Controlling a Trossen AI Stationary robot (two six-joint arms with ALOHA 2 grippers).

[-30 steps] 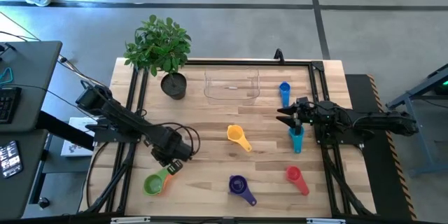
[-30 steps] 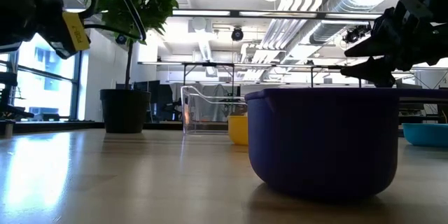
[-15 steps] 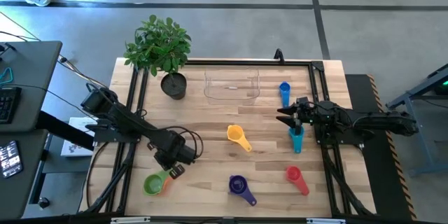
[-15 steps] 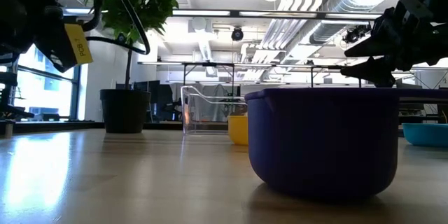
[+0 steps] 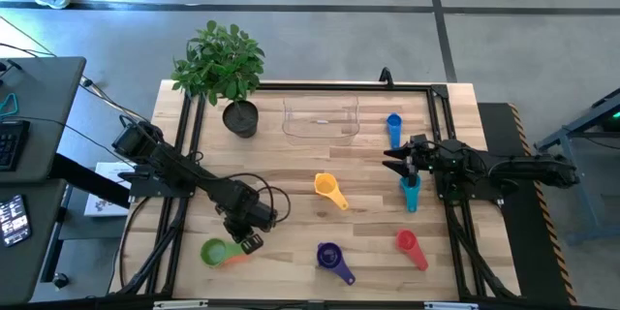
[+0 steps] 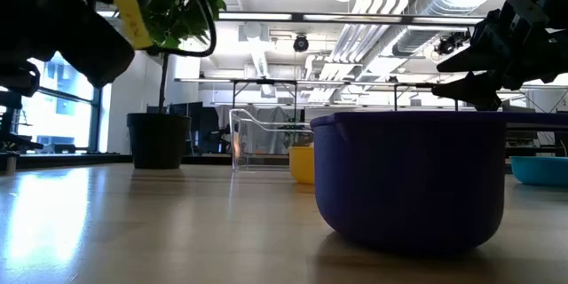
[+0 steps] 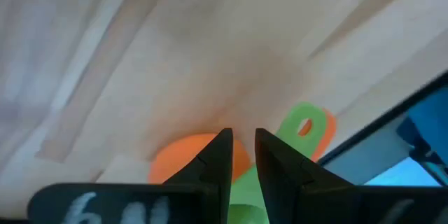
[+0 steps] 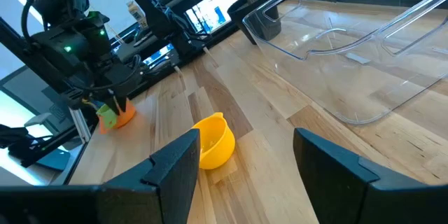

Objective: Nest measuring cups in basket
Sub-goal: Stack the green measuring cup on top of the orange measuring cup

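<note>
At the near left of the table, the left gripper hung just right of the green cup, its narrow-set fingers empty over the green cup's handle, with the orange cup nested beneath it. At the far edge, a potted plant stood left of the clear basket, which held no cups. The yellow cup lay mid-table, and the purple cup sat near the front edge. Farther right, the right gripper hovered with fingers spread wide and holding nothing, between the blue cup on its far side and the teal cup on its near side. The red cup lay near right.
</note>
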